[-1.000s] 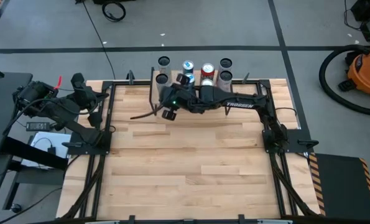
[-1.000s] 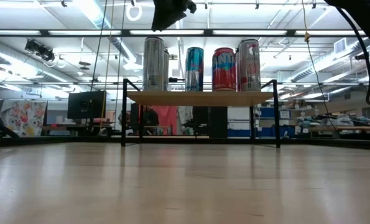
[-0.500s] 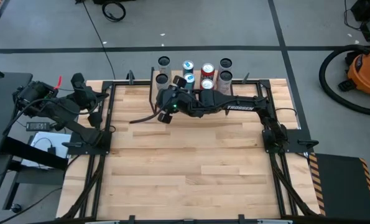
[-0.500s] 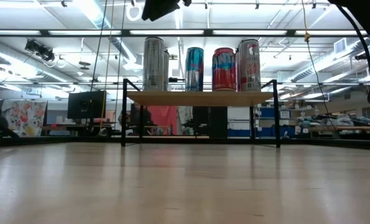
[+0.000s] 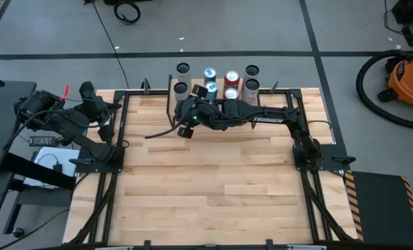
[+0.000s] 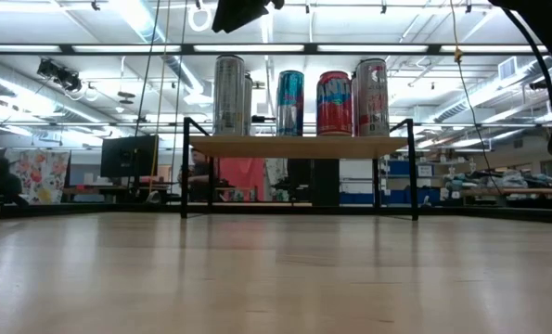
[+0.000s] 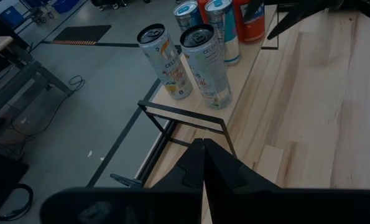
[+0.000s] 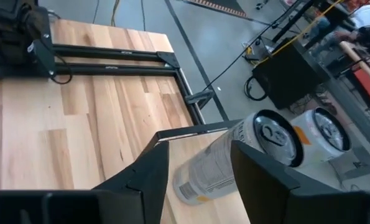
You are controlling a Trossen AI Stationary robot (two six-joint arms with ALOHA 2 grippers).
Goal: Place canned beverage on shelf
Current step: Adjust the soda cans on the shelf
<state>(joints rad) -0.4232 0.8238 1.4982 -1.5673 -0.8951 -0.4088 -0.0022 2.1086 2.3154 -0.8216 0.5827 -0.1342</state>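
High view: right arm stretched across the far side of the table, right gripper [image 5: 186,110] hovering over the shelf's [image 5: 195,95] left end, just beside the white cans. Shelf sits at the far table edge, centred, with eight cans on it in two rows. Low view shows them all upright on the board: silver can [image 6: 227,95] at left, blue can [image 6: 290,102] next, red can [image 6: 334,103], then another silver can with a red logo [image 6: 372,96] at right; the rest are hidden behind these. Right gripper shows only as a dark shape at the top of the low view [image 6: 241,13], above the left can and clear of it. Right wrist view: fingers [image 8: 143,175] spread apart, nothing between them; two white cans [image 8: 247,155] visible through the gap, standing at the shelf's corner [image 8: 191,149], not touched. Left arm parked folded at the table's left edge, left gripper [image 5: 107,110] off the work area. Left wrist view: its fingers [image 7: 203,163] pressed together, holding nothing, looking across at the shelf's end frame [image 7: 185,124] and the two white Celsius cans [image 7: 206,65] side by side, blue and red cans behind them. Table [image 5: 206,187] is light wood planks.
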